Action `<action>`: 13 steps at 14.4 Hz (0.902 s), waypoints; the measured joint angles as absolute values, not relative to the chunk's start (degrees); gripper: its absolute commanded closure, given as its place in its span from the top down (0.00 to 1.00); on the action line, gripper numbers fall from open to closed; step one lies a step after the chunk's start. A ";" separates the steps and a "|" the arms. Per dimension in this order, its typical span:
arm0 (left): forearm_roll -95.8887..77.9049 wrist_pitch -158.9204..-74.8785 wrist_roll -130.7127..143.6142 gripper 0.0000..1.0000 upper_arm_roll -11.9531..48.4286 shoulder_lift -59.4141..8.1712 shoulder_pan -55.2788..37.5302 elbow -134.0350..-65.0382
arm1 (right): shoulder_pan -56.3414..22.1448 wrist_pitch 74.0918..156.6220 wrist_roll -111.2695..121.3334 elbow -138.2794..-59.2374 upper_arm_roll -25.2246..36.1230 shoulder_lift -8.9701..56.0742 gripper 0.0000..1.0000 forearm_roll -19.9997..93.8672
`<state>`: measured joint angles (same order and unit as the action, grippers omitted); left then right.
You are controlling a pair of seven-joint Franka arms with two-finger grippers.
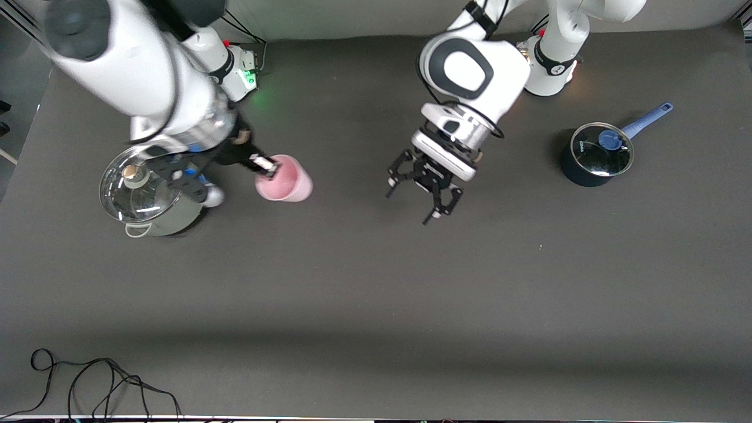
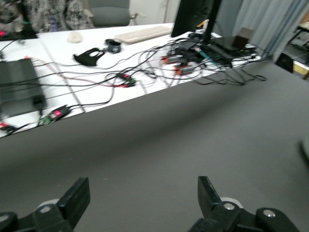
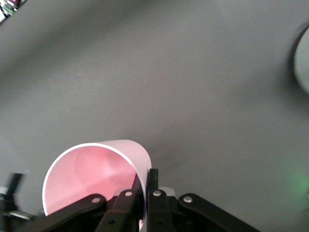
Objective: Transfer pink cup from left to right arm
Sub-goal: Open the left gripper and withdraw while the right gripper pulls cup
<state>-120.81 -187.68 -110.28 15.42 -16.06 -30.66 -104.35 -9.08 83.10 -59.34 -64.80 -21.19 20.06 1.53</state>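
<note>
The pink cup point(image 1: 288, 181) hangs tilted in my right gripper point(image 1: 267, 166), high over the table beside the steel pot. The right gripper is shut on the cup's wall at the rim. In the right wrist view one finger is inside the pink cup point(image 3: 96, 174) and one outside, where the right gripper point(image 3: 147, 181) pinches it. My left gripper point(image 1: 408, 207) is open and empty over the middle of the table, apart from the cup and toward the left arm's end of it. The left wrist view shows the left gripper point(image 2: 143, 191) with only bare table between its spread fingers.
A steel pot with a glass lid point(image 1: 147, 200) stands under the right arm's wrist. A dark blue saucepan with a glass lid and blue handle point(image 1: 596, 155) stands at the left arm's end. Black cables point(image 1: 88, 382) lie at the table's near corner.
</note>
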 measured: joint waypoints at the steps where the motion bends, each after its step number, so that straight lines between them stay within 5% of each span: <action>1: -119.93 -187.55 -110.34 1.00 15.36 -16.54 -29.49 -104.26 | -7.18 81.93 -55.27 -65.08 -21.16 19.49 0.00 1.53; 5: -111.93 -183.69 -110.31 1.00 15.25 -17.26 -24.22 -103.97 | 0.38 79.44 -40.20 -67.85 -20.85 16.53 0.00 1.53; 13: -83.62 -159.11 -110.17 1.00 15.09 -18.36 -8.85 -104.64 | 2.85 85.33 -18.76 -80.41 -10.30 10.09 0.00 2.89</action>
<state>-83.62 -159.11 -110.17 15.09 -18.36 -8.85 -104.64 2.85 85.33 -18.76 -80.41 -10.30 10.09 2.89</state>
